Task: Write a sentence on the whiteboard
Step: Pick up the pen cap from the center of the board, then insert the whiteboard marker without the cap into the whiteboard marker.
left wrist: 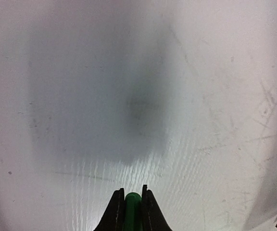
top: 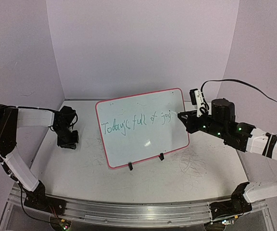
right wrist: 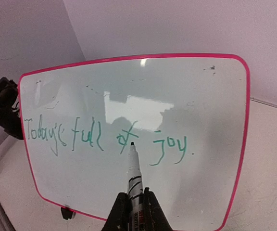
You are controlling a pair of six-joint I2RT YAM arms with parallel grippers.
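Note:
The whiteboard (top: 145,147), white with a pink-red frame, stands tilted at the table's middle on two black clip feet. The sentence (top: 136,122) runs across it in thin green handwriting, "Today's full of joy." (right wrist: 105,139). My right gripper (right wrist: 137,195) is shut on a white marker (right wrist: 134,173). The marker's dark tip sits just below the word "of" in the right wrist view, off the board's (right wrist: 129,77) surface. From above, that gripper (top: 189,115) hovers at the board's right edge. Left of the board, my left gripper (top: 67,139) points down at the table, shut on a green cap (left wrist: 132,202).
The tabletop (top: 81,168) is scuffed with old pen marks. Lilac walls close in at the back and both sides. The board's clip feet (top: 130,166) (top: 161,156) stick out toward the front. An aluminium rail (top: 129,211) runs along the near edge between the arm bases.

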